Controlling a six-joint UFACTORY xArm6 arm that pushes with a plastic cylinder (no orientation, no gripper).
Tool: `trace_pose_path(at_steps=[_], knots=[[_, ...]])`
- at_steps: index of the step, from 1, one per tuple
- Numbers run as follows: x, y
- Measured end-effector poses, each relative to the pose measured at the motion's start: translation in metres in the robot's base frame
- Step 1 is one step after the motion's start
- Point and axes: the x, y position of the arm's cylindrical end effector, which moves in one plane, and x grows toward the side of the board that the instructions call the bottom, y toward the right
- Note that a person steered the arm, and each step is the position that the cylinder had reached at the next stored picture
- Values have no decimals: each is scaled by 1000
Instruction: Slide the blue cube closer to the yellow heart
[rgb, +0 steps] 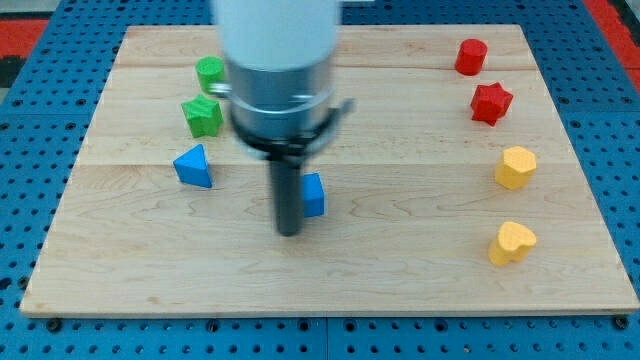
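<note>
Blue cube (314, 194) sits just to the view's right of my tip (289, 232), touching or nearly touching the rod, partly hidden behind it; yellow heart (511, 243) lies well off to the tip's right, near the board's (400, 280) right edge. No gripper on this arm, only the bare rod, so nothing to read as open or closed. Further out from the tip: blue triangular block (194, 166) up-left, two green blocks (203, 116) (210, 72) beyond it, a second yellow block (516, 167) above the heart, red star-like block (490, 102) and red block (470, 56) at top right.
</note>
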Motion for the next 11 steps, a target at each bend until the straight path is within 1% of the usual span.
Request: trace_pose_path(at_steps=[1, 2, 3, 4, 5, 6, 7, 8, 9, 10, 11], knots=[[-21, -21], [-26, 72], [-29, 97], [-50, 87], [-47, 155], [-29, 212], [-27, 216], [-56, 212], [-50, 247], [-41, 254], [-70, 211]])
